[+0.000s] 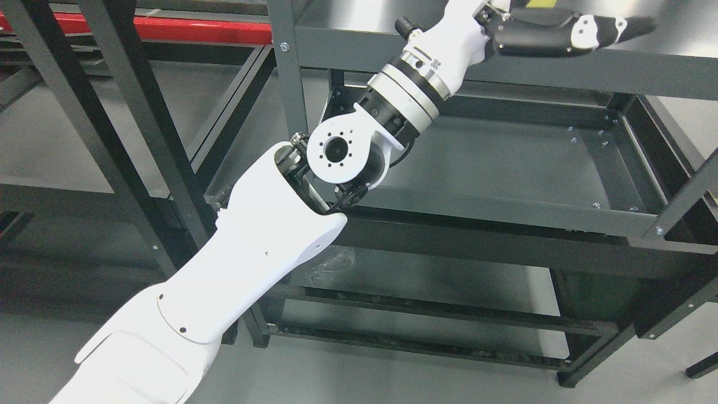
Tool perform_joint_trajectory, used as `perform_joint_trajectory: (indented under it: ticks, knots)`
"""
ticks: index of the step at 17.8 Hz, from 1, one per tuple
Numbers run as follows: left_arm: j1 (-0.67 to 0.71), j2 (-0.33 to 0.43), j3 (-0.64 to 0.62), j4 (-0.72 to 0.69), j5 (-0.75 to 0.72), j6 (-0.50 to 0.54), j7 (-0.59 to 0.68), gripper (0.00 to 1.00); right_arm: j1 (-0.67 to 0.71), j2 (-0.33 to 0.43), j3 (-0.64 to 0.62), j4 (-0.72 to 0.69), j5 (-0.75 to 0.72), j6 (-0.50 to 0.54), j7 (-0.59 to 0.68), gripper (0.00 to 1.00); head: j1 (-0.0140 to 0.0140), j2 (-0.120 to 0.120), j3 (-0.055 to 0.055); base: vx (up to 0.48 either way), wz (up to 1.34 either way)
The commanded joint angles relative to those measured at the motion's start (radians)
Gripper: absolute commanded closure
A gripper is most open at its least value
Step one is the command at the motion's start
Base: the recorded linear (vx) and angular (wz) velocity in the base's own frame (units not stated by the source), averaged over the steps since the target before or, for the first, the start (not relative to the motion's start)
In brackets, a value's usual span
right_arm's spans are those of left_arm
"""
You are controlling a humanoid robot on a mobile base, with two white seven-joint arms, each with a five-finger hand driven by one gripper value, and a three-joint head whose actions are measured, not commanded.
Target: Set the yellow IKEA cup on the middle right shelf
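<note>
My left arm (263, 235) comes up from the lower left and reaches to the top of the picture. Its hand (561, 28) lies over the top-most visible shelf (589, 70) of the dark grey rack on the right, partly cut off by the picture's upper edge. A thin sliver of yellow (545, 3) shows just above the hand at that edge; it may be the yellow cup, but too little shows to tell whether the hand holds it. The shelf level below it (505, 163) lies bare under the forearm.
The rack's upright post (289, 84) stands just left of the wrist. A lower shelf (449, 280) shows beneath. A second dark rack (140, 112) with a red beam (168, 28) stands to the left. Grey floor surrounds the rack's feet.
</note>
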Motion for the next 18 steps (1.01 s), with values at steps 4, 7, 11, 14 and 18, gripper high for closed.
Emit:
perform_joint_trajectory:
  ticks: [4, 7, 11, 14, 18]
  knots:
    - [0.197, 0.017, -0.085, -0.06, -0.01, 0.0, -0.004, 0.01, 0.014, -0.017, 0.017, 0.0, -0.025, 0.001, 0.002, 0.01, 0.0, 0.0, 0.0, -0.153, 0.01]
    - [0.39, 0.054, -0.001, -0.055, -0.066, -0.007, -0.129, 0.01, 0.014, -0.017, 0.017, 0.0, -0.025, 0.001, 0.002, 0.01, 0.0, 0.0, 0.0, -0.136, 0.0]
    - [0.626, 0.017, 0.259, -0.026, -0.259, -0.007, -0.185, 0.01, 0.014, -0.017, 0.017, 0.0, -0.025, 0.001, 0.002, 0.01, 0.0, 0.0, 0.0, -0.111, -0.01]
    - [0.731, 0.017, 0.492, 0.024, -0.395, -0.007, -0.183, 0.01, 0.014, -0.017, 0.017, 0.0, -0.025, 0.001, 0.002, 0.01, 0.0, 0.0, 0.0, -0.07, -0.02]
    - [0.832, 0.017, 0.656, 0.025, -0.398, -0.007, -0.17, 0.01, 0.014, -0.017, 0.017, 0.0, -0.025, 0.001, 0.002, 0.01, 0.0, 0.0, 0.0, -0.038, 0.0]
